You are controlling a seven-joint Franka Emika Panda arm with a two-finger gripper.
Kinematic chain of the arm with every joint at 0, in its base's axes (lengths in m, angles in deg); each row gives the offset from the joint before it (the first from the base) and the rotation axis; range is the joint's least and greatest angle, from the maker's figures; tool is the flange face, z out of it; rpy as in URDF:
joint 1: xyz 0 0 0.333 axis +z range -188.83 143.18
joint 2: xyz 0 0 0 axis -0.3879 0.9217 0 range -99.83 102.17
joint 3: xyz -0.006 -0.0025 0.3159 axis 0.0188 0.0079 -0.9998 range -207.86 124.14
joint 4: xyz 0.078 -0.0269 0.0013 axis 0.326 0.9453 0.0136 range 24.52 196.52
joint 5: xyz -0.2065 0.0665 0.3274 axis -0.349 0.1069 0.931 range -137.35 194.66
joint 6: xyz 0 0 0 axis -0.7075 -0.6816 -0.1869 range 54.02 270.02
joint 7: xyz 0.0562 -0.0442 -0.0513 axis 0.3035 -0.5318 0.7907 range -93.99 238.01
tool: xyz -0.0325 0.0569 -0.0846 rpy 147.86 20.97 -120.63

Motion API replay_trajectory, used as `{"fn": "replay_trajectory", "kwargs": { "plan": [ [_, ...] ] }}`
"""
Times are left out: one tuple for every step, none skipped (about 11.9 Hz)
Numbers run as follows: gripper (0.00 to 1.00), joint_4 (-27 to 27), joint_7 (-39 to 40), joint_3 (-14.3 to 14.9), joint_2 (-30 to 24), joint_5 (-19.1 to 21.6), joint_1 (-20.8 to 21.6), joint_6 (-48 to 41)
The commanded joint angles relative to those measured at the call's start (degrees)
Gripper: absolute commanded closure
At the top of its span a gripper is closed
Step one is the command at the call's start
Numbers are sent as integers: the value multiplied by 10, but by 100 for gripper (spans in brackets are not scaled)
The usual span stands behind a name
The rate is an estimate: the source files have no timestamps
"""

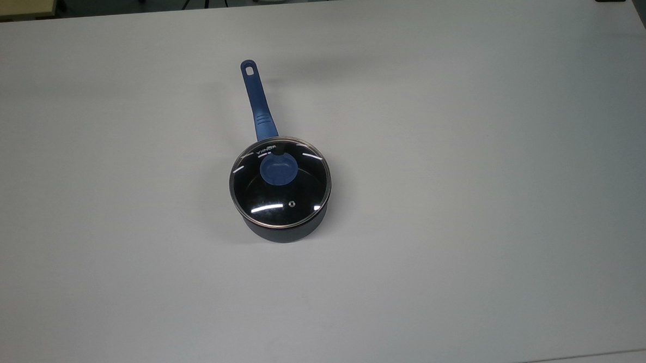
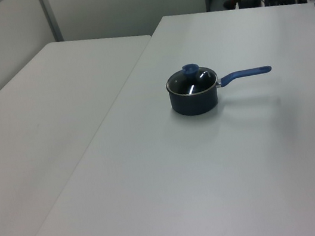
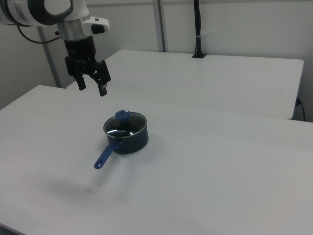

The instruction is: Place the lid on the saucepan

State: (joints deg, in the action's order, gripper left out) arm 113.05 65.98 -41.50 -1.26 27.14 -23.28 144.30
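The glass lid (image 1: 280, 187) sits flush on the saucepan (image 1: 285, 229), centre of the top view. My jaws (image 3: 93, 84) hang spread and empty, upper left of the right view. Best I keep clear of the blue handle (image 1: 257, 100).

You have the lid (image 1: 280, 190) seated on the saucepan (image 1: 287, 233) mid-bench (image 1: 465, 197); its handle (image 1: 258, 100) points toward the top view's upper edge. The claw (image 3: 92, 84) hangs apart, spread.
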Motion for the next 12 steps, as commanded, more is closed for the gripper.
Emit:
{"fn": "replay_trajectory", "kwargs": {
  "plan": [
    [0, 24, 84, 17, -13, 11, 0, 38],
    [0, 15, 87, 17, -11, 12, -2, 38],
    [0, 13, 81, 17, -3, 12, -2, 38],
    [0, 12, 80, 17, 0, 11, -2, 42],
    [0, 12, 80, 17, -1, 11, -2, 45],
    [0, 12, 80, 17, -1, 12, -2, 45],
    [0, 12, 80, 17, -1, 12, -2, 45],
    [0, 12, 80, 17, -1, 12, -2, 45],
    [0, 12, 80, 17, -1, 11, -2, 45],
    [0, 12, 80, 17, -1, 12, -2, 45],
    [0, 12, 80, 17, -1, 12, -2, 45],
    [0, 12, 80, 17, -2, 12, -2, 45]
  ]
}}
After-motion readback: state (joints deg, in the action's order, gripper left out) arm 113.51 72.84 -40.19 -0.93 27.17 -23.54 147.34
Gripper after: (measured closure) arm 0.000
